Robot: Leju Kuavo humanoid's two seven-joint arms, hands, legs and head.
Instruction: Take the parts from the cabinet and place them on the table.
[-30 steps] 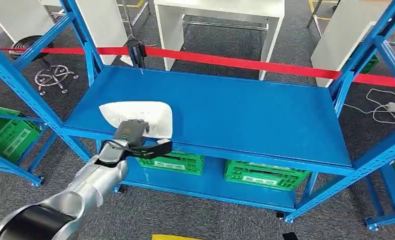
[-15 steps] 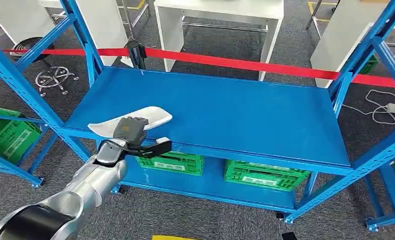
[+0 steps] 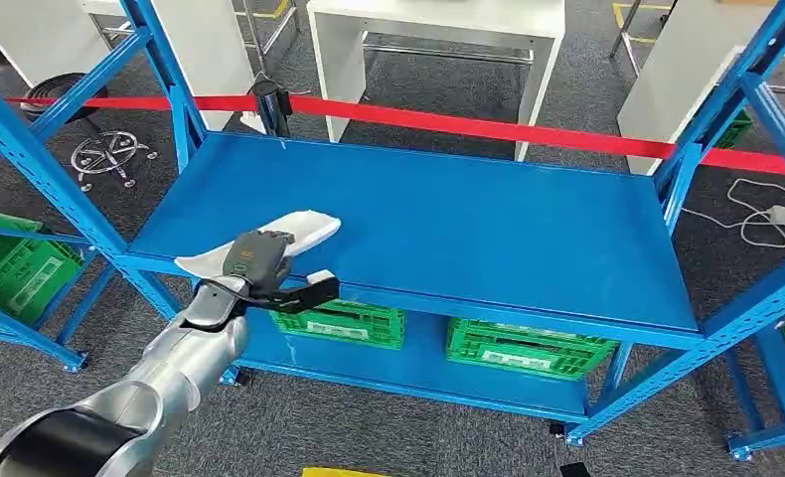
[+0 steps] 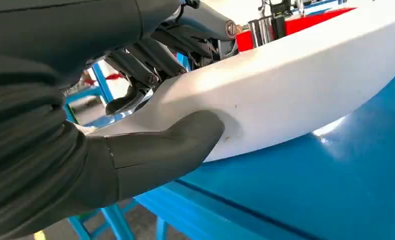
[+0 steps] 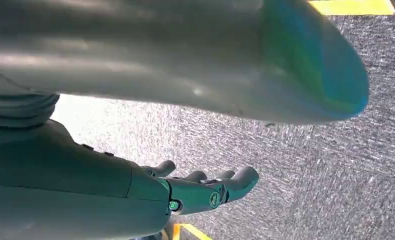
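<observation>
Tilted up since a second ago, the white part (image 3: 289,235) leaves the shelf (image 3: 488,219) near its front edge. Your left hand (image 3: 254,260) clamps its near edge, thumb (image 4: 175,145) underneath for support. Your right hand (image 5: 205,187) hangs empty, fingers loosely curled.

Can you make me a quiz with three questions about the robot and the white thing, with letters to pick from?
1. Where is the white part?
A. in a green crate
B. at the front left of the blue shelf
C. on the floor

2. How many green crates show on the level just under that shelf?
A. two
B. five
C. none

3. What is the left hand doing?
A. hanging open over the carpet
B. pushing a crate
C. holding the white part, which is tilted up

Answers:
1 B, the part sits by the shelf's front left edge in the head view.
2 A, one crate and a second crate lie side by side below.
3 C, the left wrist view shows the thumb pressed on the part.
</observation>
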